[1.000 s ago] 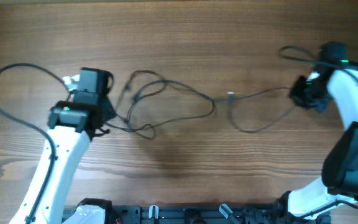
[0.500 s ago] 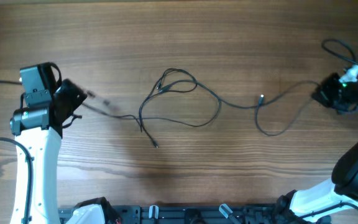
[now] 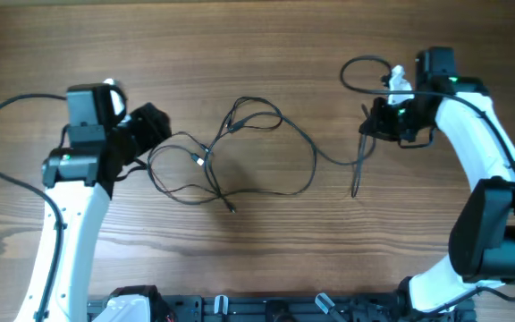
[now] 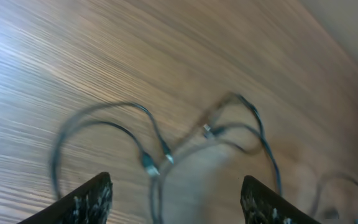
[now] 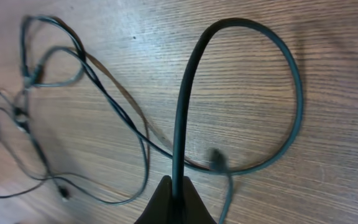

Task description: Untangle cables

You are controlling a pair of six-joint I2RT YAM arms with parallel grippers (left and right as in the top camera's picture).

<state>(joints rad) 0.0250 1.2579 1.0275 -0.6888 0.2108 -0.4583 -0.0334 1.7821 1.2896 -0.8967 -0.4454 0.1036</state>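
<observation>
The thin black cables [image 3: 229,125] lie in loose crossing loops on the wooden table between the two arms, with small plugs [image 3: 200,159] near the left loop. My left gripper [image 3: 155,127] hovers at the left end of the loops. In the left wrist view it [image 4: 177,178] stands open, with strands and plugs [image 4: 148,165] on the table below the gap. My right gripper [image 3: 371,125] is shut on one cable, whose end hangs down towards the table [image 3: 356,179]. In the right wrist view that cable [image 5: 185,93] rises from the gripper [image 5: 178,183] and arcs round to the loops at the left.
A thicker black wire [image 3: 3,116] curves from the left arm across the left of the table, and another [image 3: 363,64] loops beside the right wrist. The arm bases [image 3: 240,309] line the near edge.
The left gripper has come back right from the far left and opened, and the cable it had been pulling now lies slack in loops. The right arm has swung inward to the left with its cable.
</observation>
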